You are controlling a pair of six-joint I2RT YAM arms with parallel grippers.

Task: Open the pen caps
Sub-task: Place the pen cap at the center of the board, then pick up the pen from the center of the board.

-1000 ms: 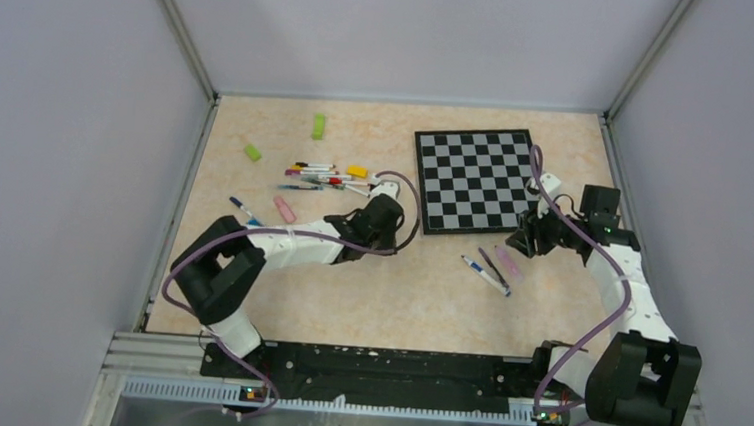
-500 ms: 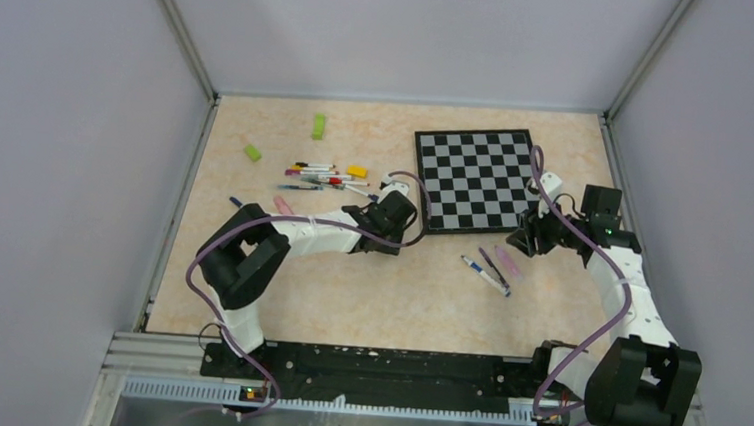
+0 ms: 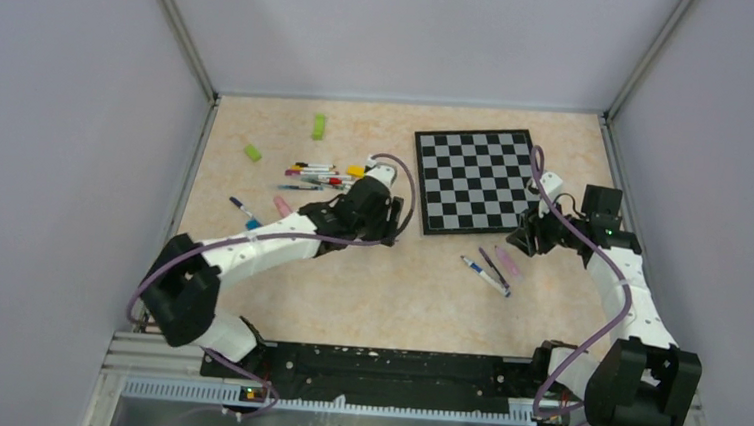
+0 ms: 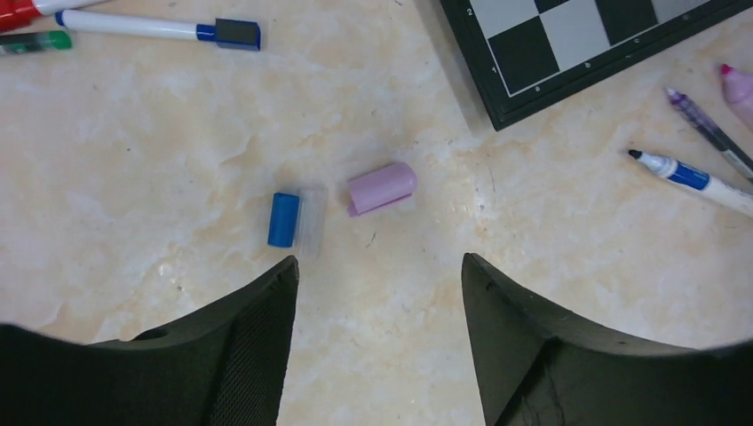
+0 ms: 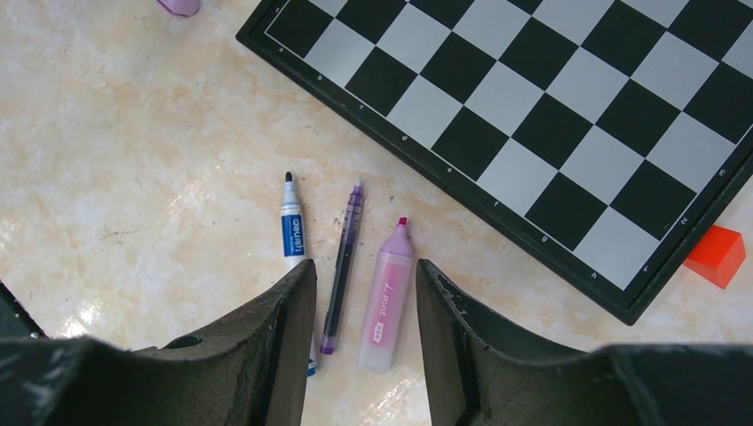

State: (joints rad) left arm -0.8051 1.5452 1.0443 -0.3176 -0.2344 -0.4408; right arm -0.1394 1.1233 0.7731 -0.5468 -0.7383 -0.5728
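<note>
Two loose pen caps lie on the table in the left wrist view, a blue one [image 4: 285, 219] and a pink one [image 4: 382, 187]. My left gripper [image 4: 379, 266] hangs open just short of them, holding nothing; from above its wrist [image 3: 373, 211] hides both caps. A capped blue pen [image 4: 151, 27] lies beyond. An uncapped blue marker [image 5: 292, 235], a purple pen [image 5: 342, 266] and a pink highlighter [image 5: 386, 297] lie side by side under my right gripper [image 5: 365, 266], which is open and empty. More pens are piled up [image 3: 320, 177].
The chessboard [image 3: 476, 180] lies at the back right, its corner close to both grippers. A red block [image 5: 717, 255] sits by its edge. Two green blocks [image 3: 318, 126] [image 3: 253, 152] and a yellow one [image 3: 357, 171] lie near the pile. Walls close in on three sides.
The left arm has stretched out, its wrist swinging right and then back towards the pen pile, and its jaws have spread wider. The right arm has stayed still.
</note>
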